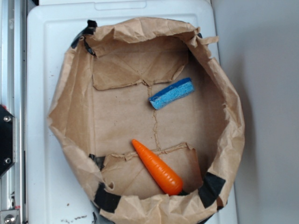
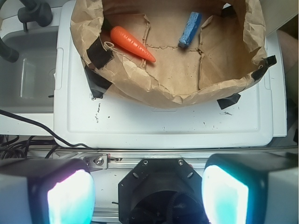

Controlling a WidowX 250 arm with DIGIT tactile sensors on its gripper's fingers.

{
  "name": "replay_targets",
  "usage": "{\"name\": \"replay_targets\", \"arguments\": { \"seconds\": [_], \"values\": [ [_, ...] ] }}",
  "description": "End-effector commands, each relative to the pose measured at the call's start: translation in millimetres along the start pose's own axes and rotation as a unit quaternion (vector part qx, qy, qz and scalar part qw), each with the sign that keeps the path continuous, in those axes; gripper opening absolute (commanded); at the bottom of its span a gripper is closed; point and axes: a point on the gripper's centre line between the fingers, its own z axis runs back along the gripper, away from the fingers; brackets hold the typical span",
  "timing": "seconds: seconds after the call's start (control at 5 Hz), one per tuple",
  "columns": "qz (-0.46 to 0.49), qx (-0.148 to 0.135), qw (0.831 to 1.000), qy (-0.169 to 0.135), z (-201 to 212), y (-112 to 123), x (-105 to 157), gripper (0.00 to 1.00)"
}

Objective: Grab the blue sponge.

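The blue sponge (image 1: 171, 93) lies flat on the paper floor of a brown paper-lined basket (image 1: 70, 107), toward its upper right in the exterior view. In the wrist view the blue sponge (image 2: 190, 29) shows at the top, far from me. The orange carrot (image 1: 157, 167) lies near the basket's lower rim; it shows at the upper left of the wrist view (image 2: 132, 44). My gripper (image 2: 148, 193) is open and empty, its two glowing pads (image 2: 70, 196) wide apart, held over the black robot base well outside the basket. The gripper is out of the exterior view.
The basket stands on a white plastic lid (image 2: 163, 126). A metal rail (image 1: 11, 56) runs along the left edge of the exterior view. A grey bin (image 2: 28, 70) and black cables (image 2: 28, 122) lie beside the lid. Black tape strips (image 1: 212, 186) hold the basket's rim.
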Motion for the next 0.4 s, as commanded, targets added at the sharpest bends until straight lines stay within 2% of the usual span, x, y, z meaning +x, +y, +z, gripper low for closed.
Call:
{"name": "replay_targets", "arguments": {
  "seconds": [0.0,0.2],
  "values": [
    [0.0,0.0,1.0,0.0,0,0,0,1.0],
    [0.028,-0.008,0.999,-0.023,-13,-2,49,1.0]
  ]
}}
